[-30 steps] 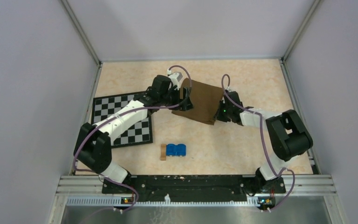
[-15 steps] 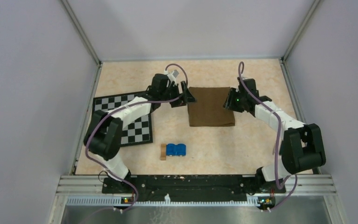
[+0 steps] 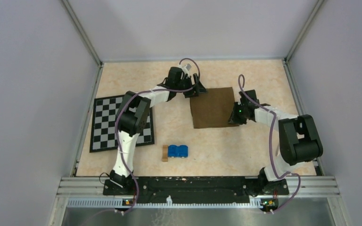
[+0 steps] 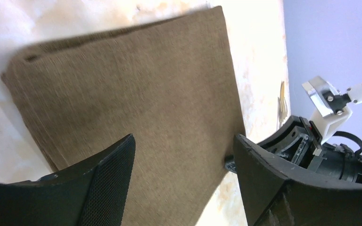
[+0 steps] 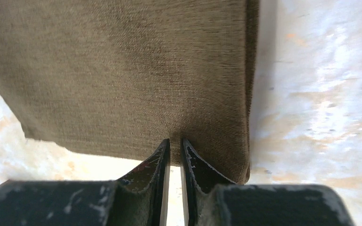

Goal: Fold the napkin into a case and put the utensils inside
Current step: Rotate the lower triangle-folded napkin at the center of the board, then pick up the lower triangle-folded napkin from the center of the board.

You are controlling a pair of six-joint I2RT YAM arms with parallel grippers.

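Right end effector (image 5: 175, 141) is nearly shut at the napkin's (image 5: 122, 70) near-right corner; left end effector (image 4: 184, 140) hovers spread at its far-left corner.

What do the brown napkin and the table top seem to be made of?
The napkin: woven cloth, matte, by its visible threads and soft layered edge. The table top: hard, slightly glossy, marble-patterned beige; perhaps laminate or stone.

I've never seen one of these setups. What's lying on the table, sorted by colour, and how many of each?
Dark brown: 1, the napkin
Black-and-white: 1, the checkered mat
Blue: 1, the blue object
Tan: 1, the wooden block
Gold: at least 1, a utensil
Total: at least 5
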